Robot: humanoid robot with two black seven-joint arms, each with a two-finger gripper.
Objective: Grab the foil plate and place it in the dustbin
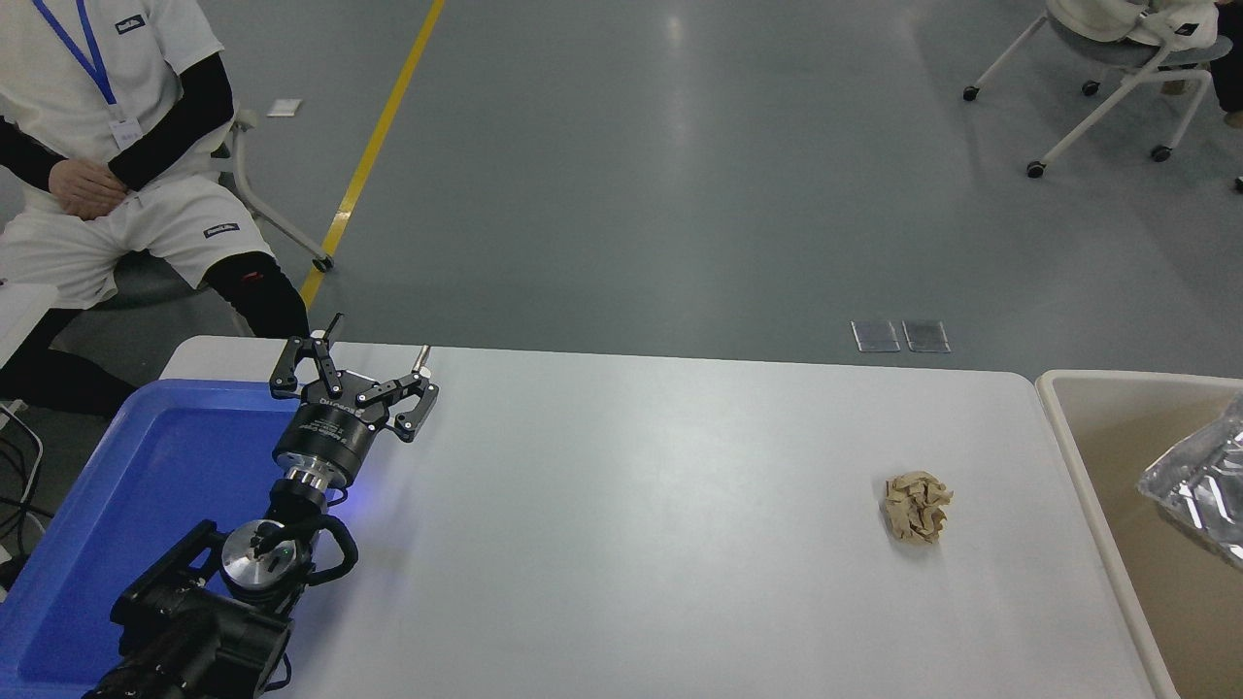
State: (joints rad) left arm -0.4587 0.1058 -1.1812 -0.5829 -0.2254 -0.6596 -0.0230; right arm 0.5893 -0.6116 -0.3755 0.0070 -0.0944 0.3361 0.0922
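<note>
Seen from the head camera, the crinkled foil plate hangs tilted from the right gripper over the beige dustbin at the table's right edge, far from the left gripper, parked with fingers spread at the table's far left corner beside the blue tray. A crumpled paper ball sits near the dustbin. The right gripper is out of frame.

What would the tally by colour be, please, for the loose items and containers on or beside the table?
Silver: 1, the foil plate, held over the dustbin
Tan: 2, the dustbin and the paper ball
Blue: 1, the tray
Total: 4
</note>
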